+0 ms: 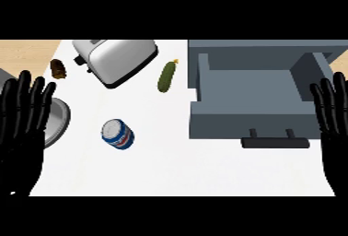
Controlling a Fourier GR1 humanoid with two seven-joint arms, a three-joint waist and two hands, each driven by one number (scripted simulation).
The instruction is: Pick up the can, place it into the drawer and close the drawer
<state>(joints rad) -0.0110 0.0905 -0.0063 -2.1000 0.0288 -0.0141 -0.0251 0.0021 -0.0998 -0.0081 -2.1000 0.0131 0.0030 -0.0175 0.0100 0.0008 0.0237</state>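
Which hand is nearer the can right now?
Left. The left hand rests open at the view's left edge, just left of the can. The right hand rests open at the right edge, beyond the open drawer.

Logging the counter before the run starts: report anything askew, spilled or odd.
Nothing is spilled or damaged. The toaster sits skewed to the counter edges, the cucumber lies loose beside it, and the can stands upright. The drawer stands open. Both the left hand and right hand rest open.

Kitchen, white counter [204, 170], toaster [115, 57], open drawer [252, 99], cucumber [167, 76]
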